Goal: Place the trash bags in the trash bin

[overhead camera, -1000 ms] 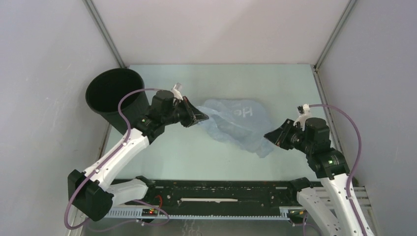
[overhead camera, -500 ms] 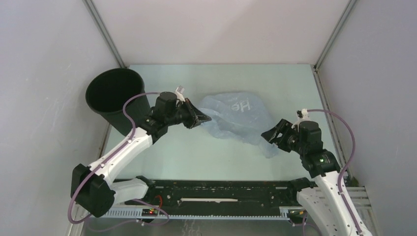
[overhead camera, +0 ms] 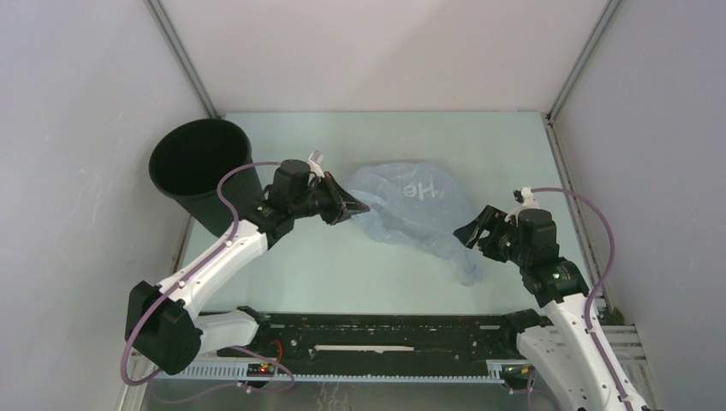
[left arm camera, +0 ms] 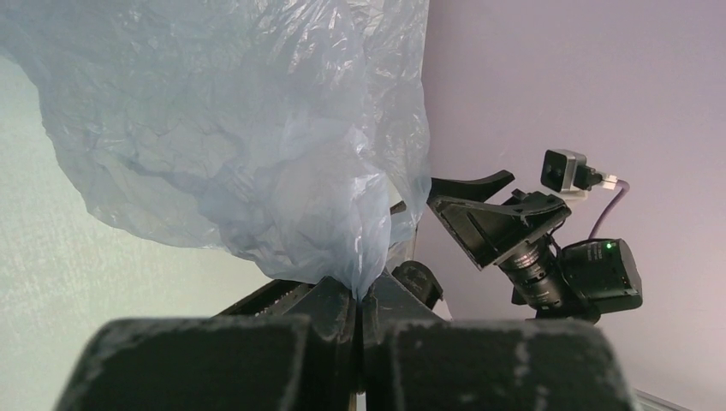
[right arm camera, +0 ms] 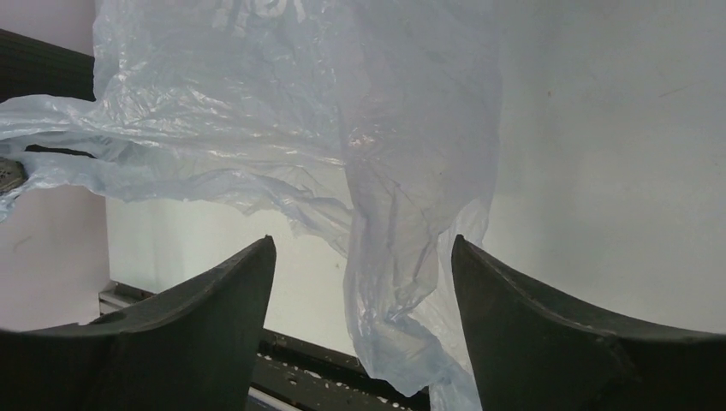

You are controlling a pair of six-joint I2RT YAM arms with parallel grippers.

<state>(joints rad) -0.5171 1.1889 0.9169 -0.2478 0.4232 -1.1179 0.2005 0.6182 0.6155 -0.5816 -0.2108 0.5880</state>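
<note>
The trash bag is a wrinkly pale blue film with white lettering, spread over the middle of the table. My left gripper is shut on its left edge, and the film bunches straight out of the closed jaws. My right gripper stands open by the bag's lower right corner, whose loose tail hangs between the spread fingers, touching neither. The black round trash bin stands at the back left, behind the left arm.
White enclosure walls with metal corner posts close in the pale green table. A black rail runs along the near edge between the arm bases.
My right gripper has opened and let go of the bag's right corner, sinking a little. The released corner now droops toward the near edge. The left gripper kept its hold.
</note>
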